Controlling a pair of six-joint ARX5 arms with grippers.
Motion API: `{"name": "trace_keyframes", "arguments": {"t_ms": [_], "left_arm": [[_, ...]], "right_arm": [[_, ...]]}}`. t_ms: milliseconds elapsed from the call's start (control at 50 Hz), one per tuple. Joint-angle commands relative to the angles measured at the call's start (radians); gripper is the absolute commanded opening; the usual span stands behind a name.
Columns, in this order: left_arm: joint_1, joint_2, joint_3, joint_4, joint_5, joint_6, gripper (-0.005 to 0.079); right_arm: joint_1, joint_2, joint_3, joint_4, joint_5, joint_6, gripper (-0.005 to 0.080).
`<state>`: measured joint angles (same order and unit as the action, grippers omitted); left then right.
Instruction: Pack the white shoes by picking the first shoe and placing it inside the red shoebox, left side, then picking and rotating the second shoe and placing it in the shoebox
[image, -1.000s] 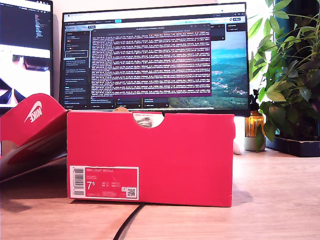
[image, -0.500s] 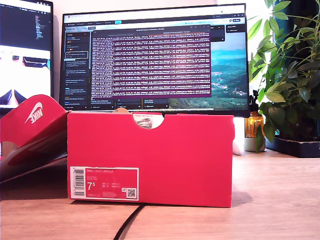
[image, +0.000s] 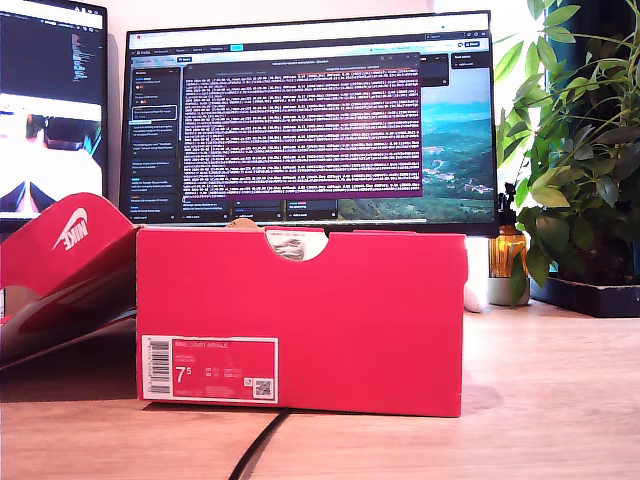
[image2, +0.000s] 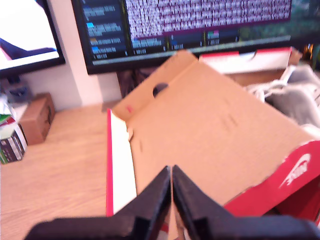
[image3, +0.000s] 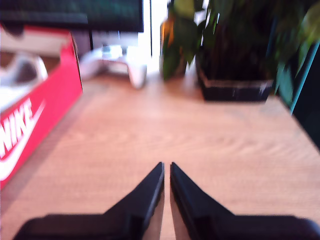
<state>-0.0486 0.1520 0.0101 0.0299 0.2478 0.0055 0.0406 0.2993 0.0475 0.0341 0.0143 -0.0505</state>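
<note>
My first end effector (image2: 171, 172) hangs above the open lid of the red shoebox (image2: 210, 125), its two black fingers pressed together with nothing between them. My second end effector (image3: 166, 169) hovers over the bare surface (image3: 200, 140) beside that shoebox, fingers likewise closed and empty.

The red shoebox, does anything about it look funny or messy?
Not really. The red shoebox stands straight on the desk with its lid flipped open to the exterior view's left. A dark cable runs out from under it, which is slightly odd.
</note>
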Motion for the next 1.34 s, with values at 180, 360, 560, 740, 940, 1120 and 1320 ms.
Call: {"name": "trace_keyframes", "arguments": {"t_ms": [180, 360, 560, 740, 940, 1120, 1320], "left_arm": [[0.005, -0.151, -0.035, -0.164, -0.045, -0.032, -0.0011], [0.003, -0.163, -0.035, -0.231, -0.055, -0.064, -0.0011], [0.003, -0.164, -0.035, -0.235, -0.054, -0.141, -0.0011], [0.003, -0.164, -0.035, -0.235, -0.054, -0.182, -0.0012], [0.003, -0.164, -0.035, -0.234, -0.055, -0.182, -0.0011], [0.003, -0.164, -0.035, -0.234, -0.055, -0.182, -0.0011], [0.003, -0.164, -0.035, -0.234, -0.055, -0.182, -0.0011]], "right_arm": [[-0.002, -0.145, -0.043, -0.153, 0.002, 0.032, -0.0012], [0.0, -0.193, -0.042, -0.204, 0.003, 0.101, -0.0012], [0.026, -0.193, -0.042, -0.205, -0.015, 0.113, -0.0012], [0.039, -0.193, -0.041, -0.203, -0.009, 0.13, -0.0012], [0.038, -0.193, -0.041, -0.203, -0.004, 0.13, -0.0012], [0.038, -0.193, -0.041, -0.203, -0.004, 0.13, -0.0012], [0.038, -0.193, -0.041, -0.203, -0.004, 0.13, -0.0012]]}}
